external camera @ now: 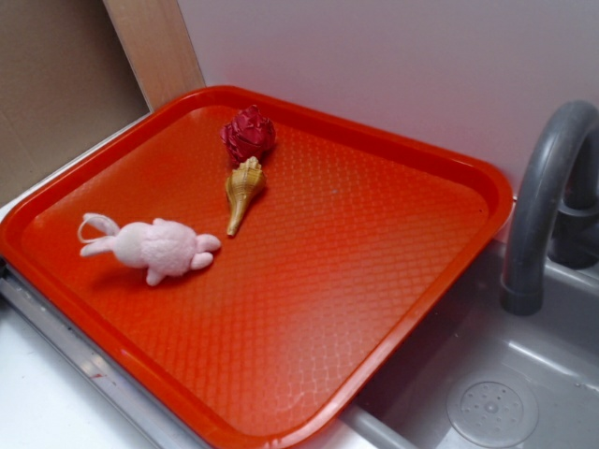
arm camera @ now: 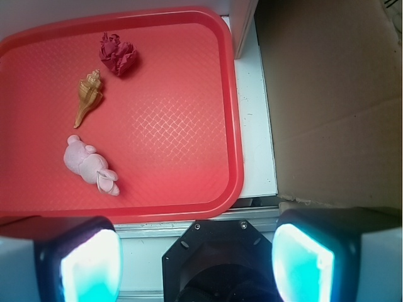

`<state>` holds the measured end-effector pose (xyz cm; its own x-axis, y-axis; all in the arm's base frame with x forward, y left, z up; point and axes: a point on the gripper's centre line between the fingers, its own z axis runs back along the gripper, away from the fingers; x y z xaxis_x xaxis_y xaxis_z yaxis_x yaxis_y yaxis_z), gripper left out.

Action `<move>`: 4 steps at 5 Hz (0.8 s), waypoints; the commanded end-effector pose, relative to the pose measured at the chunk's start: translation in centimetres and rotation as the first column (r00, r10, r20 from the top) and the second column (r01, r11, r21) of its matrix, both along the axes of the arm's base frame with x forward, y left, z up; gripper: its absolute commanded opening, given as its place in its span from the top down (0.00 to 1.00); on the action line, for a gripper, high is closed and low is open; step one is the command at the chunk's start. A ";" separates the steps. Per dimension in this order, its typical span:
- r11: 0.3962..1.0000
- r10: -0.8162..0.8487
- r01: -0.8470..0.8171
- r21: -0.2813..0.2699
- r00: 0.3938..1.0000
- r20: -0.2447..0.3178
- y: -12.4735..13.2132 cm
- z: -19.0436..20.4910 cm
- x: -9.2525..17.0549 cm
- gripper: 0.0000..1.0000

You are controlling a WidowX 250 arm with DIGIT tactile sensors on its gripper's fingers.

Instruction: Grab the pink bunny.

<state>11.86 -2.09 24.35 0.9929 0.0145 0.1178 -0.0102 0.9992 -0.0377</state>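
both views are brightly and evenly lit, seemingly from overhead. in the exterior view the orange tray [external camera: 374,281] shows a soft pale sheen in its middle, and the pink bunny [external camera: 161,247] casts only a faint, short shadow. the picture is slightly soft overall. in the wrist view colours look washed out, the tray [arm camera: 234,126] paler, and the jaws at the bottom edge are blurred, their pads glowing cyan.

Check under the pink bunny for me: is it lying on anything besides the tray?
The pink bunny lies directly on the orange tray, apart from the seashell. The tray surface beneath its body is bare.
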 end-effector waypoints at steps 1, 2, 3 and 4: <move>1.000 0.000 0.000 0.000 1.000 0.000 0.0 0.0 0.0 0.00; 0.969 -0.247 0.246 0.035 0.969 0.025 -3.7 -1.0 2.4 0.00; 0.877 -0.479 0.479 0.036 0.878 0.012 -7.8 -1.8 3.9 0.00; 0.731 -0.682 0.681 0.044 0.732 0.008 -10.9 -3.0 4.2 0.00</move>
